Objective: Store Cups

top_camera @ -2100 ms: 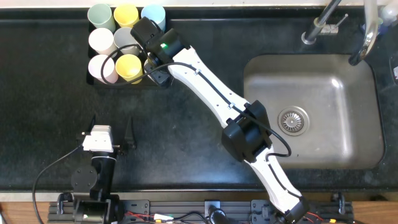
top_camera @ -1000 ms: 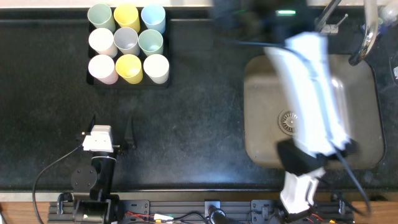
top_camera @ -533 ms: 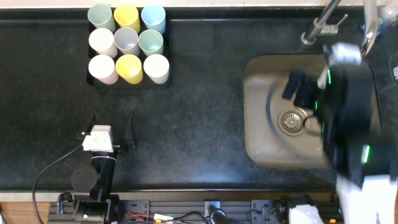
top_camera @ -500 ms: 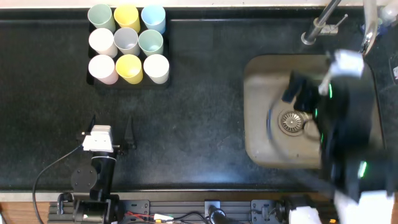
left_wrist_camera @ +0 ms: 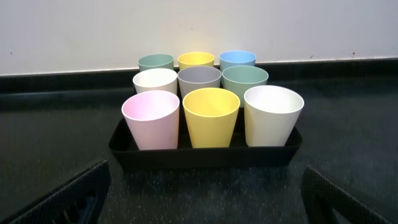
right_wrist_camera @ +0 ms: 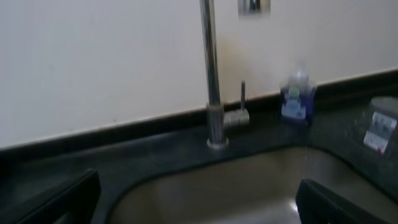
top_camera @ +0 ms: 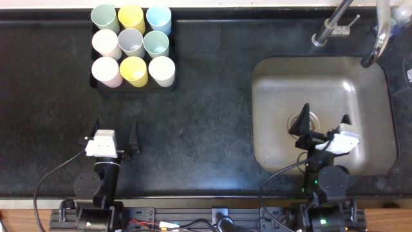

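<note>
All nine cups stand mouth-up, packed close in the black tray at eleven o'clock on the counter, with no spot left for one more. My left gripper rests at nine o'clock and my right gripper at three o'clock over the sink, both with jaws spread wide and holding nothing. If I reach in there, I think my wide jaws could bump a cup and knock it over.
</note>
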Controlling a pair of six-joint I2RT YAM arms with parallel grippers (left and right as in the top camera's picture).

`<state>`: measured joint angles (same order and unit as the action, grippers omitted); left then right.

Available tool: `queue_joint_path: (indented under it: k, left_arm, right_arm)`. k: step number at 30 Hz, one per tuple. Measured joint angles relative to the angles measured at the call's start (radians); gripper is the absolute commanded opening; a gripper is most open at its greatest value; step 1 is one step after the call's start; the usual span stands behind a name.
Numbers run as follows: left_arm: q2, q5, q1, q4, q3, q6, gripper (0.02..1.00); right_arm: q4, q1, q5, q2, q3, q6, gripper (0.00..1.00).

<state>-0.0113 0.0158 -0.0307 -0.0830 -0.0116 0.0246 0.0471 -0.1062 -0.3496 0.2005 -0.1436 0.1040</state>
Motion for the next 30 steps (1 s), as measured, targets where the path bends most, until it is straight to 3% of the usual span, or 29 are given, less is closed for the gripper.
queue_joint_path:
  k: [8, 14, 21, 22, 24, 25, 26, 30]
  left_arm:
    - [0.0, 0.0, 0.0, 0.0, 0.0, 0.0, 0.998]
    - [0.0, 0.0, 0.0, 0.0, 0.0, 0.0, 0.998]
    - [0.0, 0.0, 0.0, 0.0, 0.0, 0.0, 0.998]
    - [0.0, 0.0, 0.0, 0.0, 0.0, 0.0, 0.998]
    - [0.0, 0.0, 0.0, 0.0, 0.0, 0.0, 0.998]
    - [0.0, 0.0, 0.0, 0.0, 0.0, 0.0, 0.998]
    - [0.0, 0.0, 0.0, 0.0, 0.0, 0.0, 0.996]
    - [0.0, 0.0, 0.0, 0.0, 0.0, 0.0, 0.998]
  right_arm:
    - [-0.117, 0.0, -0.005, -0.036, 0.126, 0.0, 0.996]
    - [0.003, 0.0, -0.006, -0.104, 0.126, -0.003, 0.996]
    - [0.004, 0.0, -0.005, -0.186, 0.126, -0.004, 0.998]
    - [0.005, 0.0, -0.007, -0.186, 0.126, -0.003, 0.956]
    - [0.006, 0.001, -0.023, -0.186, 0.126, -0.013, 0.641]
    - [0.006, 0.003, -0.026, -0.186, 0.126, -0.011, 0.566]
    - [0.006, 0.007, -0.024, -0.186, 0.126, -0.007, 0.579]
    - [0.007, 0.029, 0.041, -0.186, 0.126, 0.001, 0.95]
